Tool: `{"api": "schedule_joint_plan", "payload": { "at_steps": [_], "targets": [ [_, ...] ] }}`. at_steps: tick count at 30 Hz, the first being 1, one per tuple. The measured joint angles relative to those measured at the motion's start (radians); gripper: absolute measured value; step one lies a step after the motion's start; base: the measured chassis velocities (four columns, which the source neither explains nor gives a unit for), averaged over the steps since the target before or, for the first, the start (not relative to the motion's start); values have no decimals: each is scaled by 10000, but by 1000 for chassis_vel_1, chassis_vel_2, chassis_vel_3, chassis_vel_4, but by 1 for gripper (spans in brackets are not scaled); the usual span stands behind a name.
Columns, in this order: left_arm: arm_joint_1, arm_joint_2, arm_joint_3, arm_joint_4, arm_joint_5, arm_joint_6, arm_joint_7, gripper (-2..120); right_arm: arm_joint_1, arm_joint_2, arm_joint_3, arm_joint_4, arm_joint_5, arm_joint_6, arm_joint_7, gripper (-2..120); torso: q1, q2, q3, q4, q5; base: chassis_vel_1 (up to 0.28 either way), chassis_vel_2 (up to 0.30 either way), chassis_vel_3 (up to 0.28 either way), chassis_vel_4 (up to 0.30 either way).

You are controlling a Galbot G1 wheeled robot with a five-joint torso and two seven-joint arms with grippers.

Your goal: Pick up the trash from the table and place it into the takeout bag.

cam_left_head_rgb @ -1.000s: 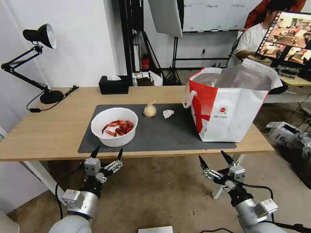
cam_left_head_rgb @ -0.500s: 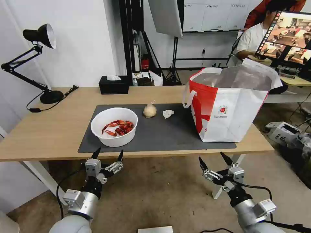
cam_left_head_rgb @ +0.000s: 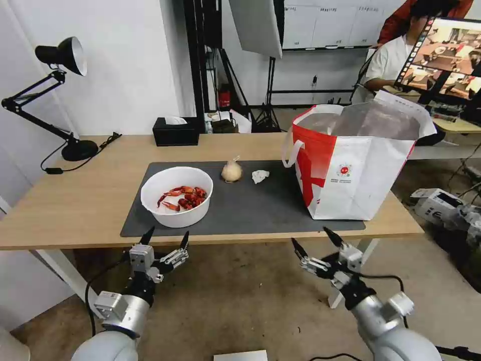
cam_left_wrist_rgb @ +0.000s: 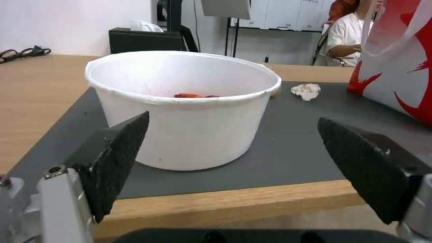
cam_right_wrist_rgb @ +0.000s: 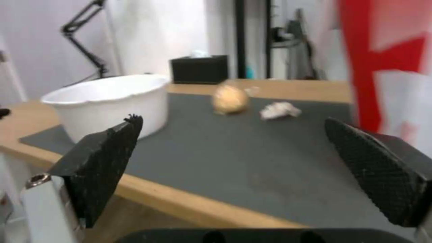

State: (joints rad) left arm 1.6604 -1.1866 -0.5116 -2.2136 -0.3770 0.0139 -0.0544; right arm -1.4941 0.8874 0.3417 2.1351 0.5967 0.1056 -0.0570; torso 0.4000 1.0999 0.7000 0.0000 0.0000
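A long light-wood table (cam_left_head_rgb: 75,200) carries a dark grey matte mat (cam_left_head_rgb: 250,210). On the mat's left end sits a smooth white round bowl (cam_left_head_rgb: 176,196) of red shells; a knotted beige pouch (cam_left_head_rgb: 231,171) and crumpled tissue (cam_left_head_rgb: 260,176) lie near its far edge. The glossy takeout bag (cam_left_head_rgb: 355,160) stands at the table's right end. Left hand (cam_left_head_rgb: 166,238) and right hand (cam_left_head_rgb: 314,239) hang open below the near edge.

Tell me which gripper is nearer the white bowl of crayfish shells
Left. The left gripper sits just off the table edge before the bowl; the right gripper is farther along, nearer the bag.
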Motion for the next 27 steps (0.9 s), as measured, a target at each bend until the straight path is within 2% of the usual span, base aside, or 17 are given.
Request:
{"api": "schedule_joint_plan", "payload": {
  "at_steps": [2,3,6,7,10,11,13,15,16,19,20,22,23,26,27],
  "targets": [
    [27,-10,-48,12,-13,0,-3,100,1036,-436,-676,-346,357,-154,-50,100,0,0,1,0,0,0,0,0,0],
    [27,-10,-48,12,-13,0,-3,100,1036,-436,-676,-346,357,-154,-50,100,0,0,1,0,0,0,0,0,0],
    [118,-43,-113,39,-13,0,-12,100,2664,-883,-1782,-1199,740,-221,-62,100,0,0,1,-1,0,0,0,0,0],
    [118,-43,-113,39,-13,0,-12,100,2664,-883,-1782,-1199,740,-221,-62,100,0,0,1,-1,0,0,0,0,0],
    [203,-89,-176,77,-9,-5,-12,100,4556,-924,-3004,-2199,1005,-240,19,100,0,0,1,1,-1,0,0,0,0],
    [203,-89,-176,77,-9,-5,-12,100,4556,-924,-3004,-2199,1005,-240,19,100,0,0,1,1,-1,0,0,0,0],
    [238,-108,-215,99,-3,-12,-10,100,5579,-751,-3793,-2764,1119,-312,238,100,1,0,2,0,-1,0,0,0,0],
    [282,-113,-227,123,19,-17,-12,100,6444,-488,-4621,-3224,1133,-616,828,100,1,0,1,0,-2,0,0,0,0],
    [282,-113,-227,123,19,-17,-12,100,6444,-488,-4621,-3224,1133,-616,828,100,1,0,1,0,-2,0,0,0,0],
    [357,-151,-264,148,44,-22,-17,100,7633,138,-5677,-3792,1174,-1617,2411,100,1,-1,2,0,-2,0,0,0,0],
    [357,-151,-264,148,44,-22,-17,100,7633,138,-5677,-3792,1174,-1617,2411,100,1,-1,2,0,-2,0,0,0,0],
    [395,-165,-289,190,47,-38,-17,100,8359,626,-6128,-4142,1447,-2270,3480,100,1,0,1,1,-2,0,0,0,0],
    [395,-165,-289,190,47,-38,-17,100,8359,626,-6128,-4142,1447,-2270,3480,100,1,0,1,1,-2,0,0,0,0],
    [431,-173,-295,266,48,-105,2,100,9147,1325,-6512,-4602,1897,-3210,4936,100,1,-1,0,1,-2,0,0,0,0],
    [431,-173,-295,266,48,-105,2,100,9147,1325,-6512,-4602,1897,-3210,4936,100,1,-1,0,1,-2,0,0,0,0]
  ]
}}
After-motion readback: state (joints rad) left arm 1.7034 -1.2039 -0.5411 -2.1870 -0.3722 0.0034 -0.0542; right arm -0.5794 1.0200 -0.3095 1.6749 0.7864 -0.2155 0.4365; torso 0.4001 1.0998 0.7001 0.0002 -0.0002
